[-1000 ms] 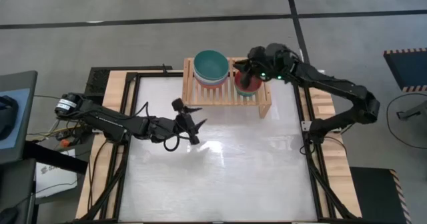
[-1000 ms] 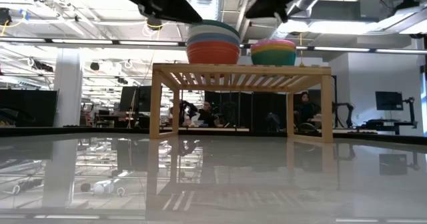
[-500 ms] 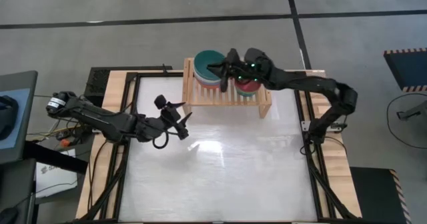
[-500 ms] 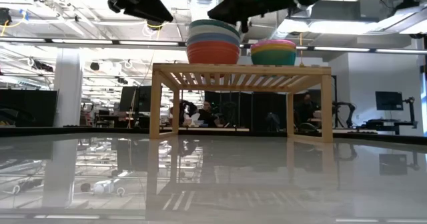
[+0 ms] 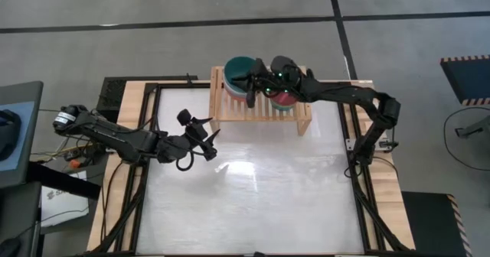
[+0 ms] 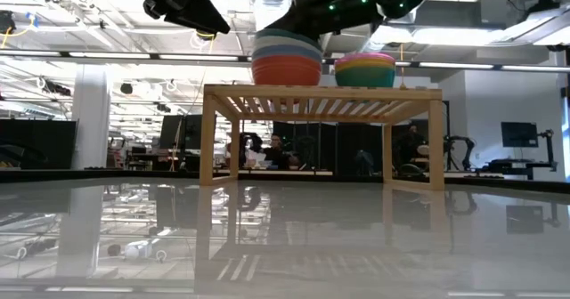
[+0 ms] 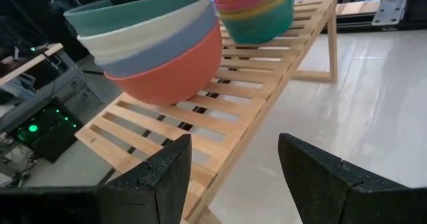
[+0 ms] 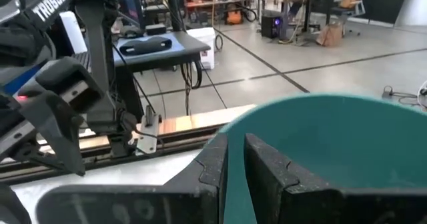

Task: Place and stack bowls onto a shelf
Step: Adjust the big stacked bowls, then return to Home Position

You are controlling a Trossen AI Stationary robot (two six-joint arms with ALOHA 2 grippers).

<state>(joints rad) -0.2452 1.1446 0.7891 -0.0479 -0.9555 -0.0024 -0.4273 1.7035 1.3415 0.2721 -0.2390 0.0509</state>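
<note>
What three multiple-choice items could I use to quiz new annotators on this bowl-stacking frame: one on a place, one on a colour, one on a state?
1. Where do the two bowl stacks stand?
A. On the shelf's slatted top
B. On the table, under the shelf
C. On the floor

2. What colour is the lowest bowl of the taller stack?
A. Yellow
B. Red
C. Cyan

3. What is the right pincer doing?
A. Hanging open over bare table
B. Reaching to the teal bowl's rim
C. Gripping a shelf leg

Answers:
1 A: both stacks sit on the shelf.
2 B: the red bowl is lowest there.
3 B: the right pincer reaches to the rim of the teal bowl; the left pincer waits open before the shelf.
</note>
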